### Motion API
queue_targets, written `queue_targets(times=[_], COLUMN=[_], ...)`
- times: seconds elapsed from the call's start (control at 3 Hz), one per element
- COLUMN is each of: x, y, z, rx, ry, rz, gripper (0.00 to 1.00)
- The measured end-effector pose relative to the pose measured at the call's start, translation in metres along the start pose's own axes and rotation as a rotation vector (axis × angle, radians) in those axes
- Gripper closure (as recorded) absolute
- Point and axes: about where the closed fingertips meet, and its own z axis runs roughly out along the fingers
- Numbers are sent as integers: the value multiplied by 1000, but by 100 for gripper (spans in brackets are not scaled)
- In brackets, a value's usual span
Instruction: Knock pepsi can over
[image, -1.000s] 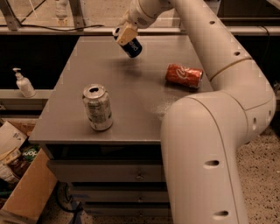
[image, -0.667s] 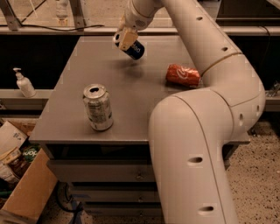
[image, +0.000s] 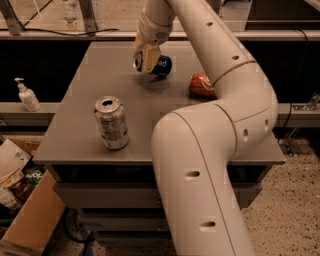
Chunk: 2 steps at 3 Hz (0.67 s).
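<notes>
The pepsi can (image: 162, 65) is dark blue with white lettering. It is held tipped on its side just above the far middle of the grey table (image: 75, 135), its silver top facing left. My gripper (image: 146, 59) reaches down from above and holds the can's top end, covering part of it. My white arm (image: 220, 75) bends from the gripper across the right of the view to the front.
A silver-grey can (image: 112, 122) stands upright near the table's front left. A red-orange can (image: 201, 85) lies on its side at the right, partly behind my arm. A soap bottle (image: 26, 95) stands on a ledge at left. A cardboard box (image: 25, 220) sits on the floor below.
The gripper and the pepsi can have shifted slightly right and nearer, and the can is held lower and flatter, just above the table. My arm's big lower link has swung further left across the view.
</notes>
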Motion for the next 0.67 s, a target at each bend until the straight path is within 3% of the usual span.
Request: queue_targets(times=[0.33, 0.67], x=[-6, -17], y=[12, 18], z=[11, 16], rx=[-53, -71], ry=[-79, -195], rz=[-8, 27], gripper=[84, 59])
